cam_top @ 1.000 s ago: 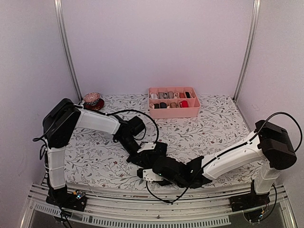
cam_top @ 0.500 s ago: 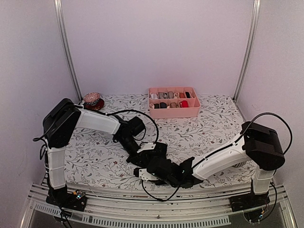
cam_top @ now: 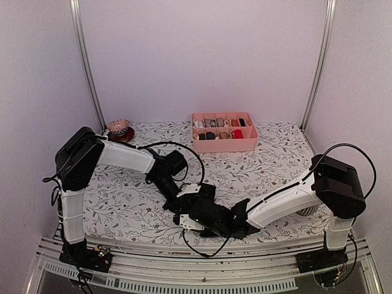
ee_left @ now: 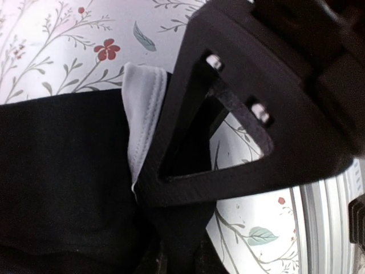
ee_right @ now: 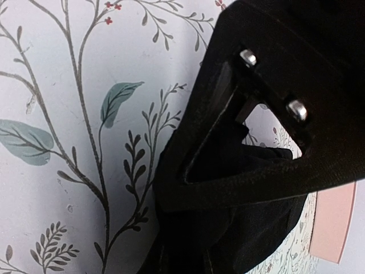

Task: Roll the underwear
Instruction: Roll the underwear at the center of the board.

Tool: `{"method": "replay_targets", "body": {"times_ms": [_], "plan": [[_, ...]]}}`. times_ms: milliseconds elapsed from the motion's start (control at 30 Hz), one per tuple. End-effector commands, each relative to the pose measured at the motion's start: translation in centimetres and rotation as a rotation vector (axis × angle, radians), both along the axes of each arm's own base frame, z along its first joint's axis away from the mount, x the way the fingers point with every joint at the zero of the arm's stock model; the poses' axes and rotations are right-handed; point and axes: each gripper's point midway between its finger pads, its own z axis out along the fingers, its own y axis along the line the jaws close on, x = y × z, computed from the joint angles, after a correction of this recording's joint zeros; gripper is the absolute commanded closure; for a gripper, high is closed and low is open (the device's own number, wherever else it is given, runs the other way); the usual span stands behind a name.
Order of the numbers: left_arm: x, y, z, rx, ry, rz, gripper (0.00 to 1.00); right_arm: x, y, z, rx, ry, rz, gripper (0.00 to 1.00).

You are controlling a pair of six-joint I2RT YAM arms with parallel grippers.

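The black fabric brief with a pale waistband (ee_left: pixel 63 171) lay mostly flat on the floral-printed counter (cam_top: pixel 275 165), low in the middle of the overhead frame where both arms met, so no roll had formed yet. The left end effector (ee_left: pixel 171 251) was clamped on its waistband edge. Whether the right end effector (ee_right: pixel 177 240), buried in black cloth, had closed I couldn't tell.

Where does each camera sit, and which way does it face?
Top external: high behind the bases, facing down at the table, pink tray, left arm, right arm.
Left wrist: on that arm, facing down past the left tool finger at the underwear.
Right wrist: likewise, past the right tool finger.
Shared: both wrist views show underwear on the table.
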Motion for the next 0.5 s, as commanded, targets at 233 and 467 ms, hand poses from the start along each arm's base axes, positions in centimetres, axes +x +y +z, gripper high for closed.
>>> {"method": "replay_targets", "body": {"times_ms": [233, 467], "plan": [[0.7, 2.9, -0.5, 0.068, -0.144, 0.063, 0.32, -1.0, -1.1, -1.4, 0.021, 0.253, -0.012, 0.9], [2.9, 2.4, 2.7, -0.052, -0.354, 0.138, 0.25, -0.9, -1.4, -0.5, 0.096, 0.392, -0.019, 0.93]]}}
